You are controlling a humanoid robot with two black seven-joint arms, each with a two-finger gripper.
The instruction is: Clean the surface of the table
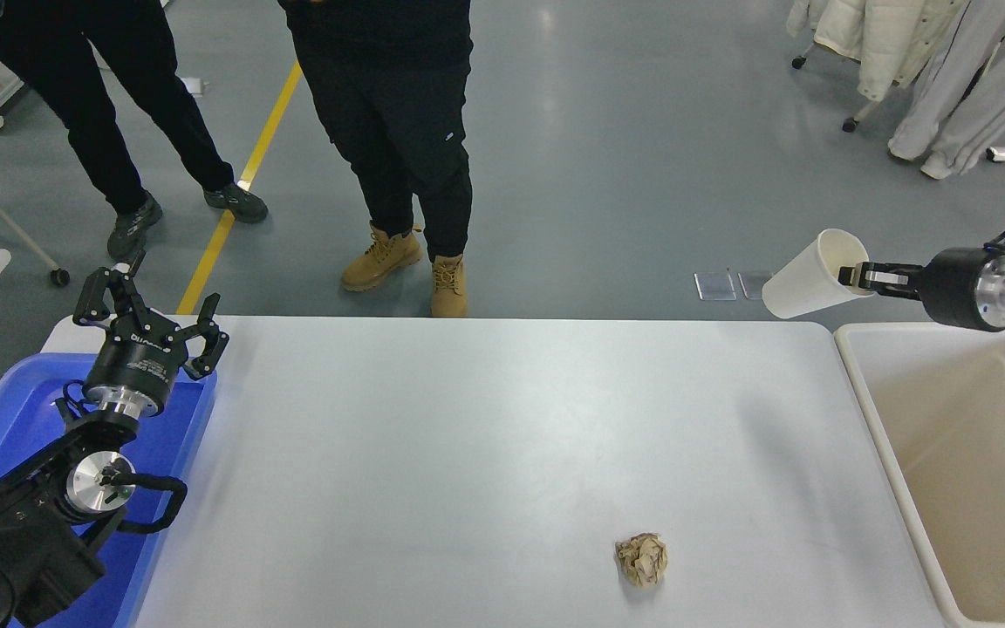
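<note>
The table [468, 453] is lying with its long axis running left to right across the view, its far edge facing two people's legs [398, 148] on the grey floor. Its white surface is taking up most of the lower part of the view, and nearly all of it is lying open. A crumpled ball of brown paper [642, 559] is sitting alone near the front edge, right of the middle.

The right gripper [856, 276] is reaching in from the right edge and pinching the rim of a white paper cup [808, 275]. It is holding the cup in the air beyond the table's far right corner, tilted on its side with the mouth toward the gripper. A beige bin [886, 436] is standing just beside the table's right edge.

The left gripper [149, 314] is resting with its fingers spread wide over a blue tray [5, 419] at the table's left end.
</note>
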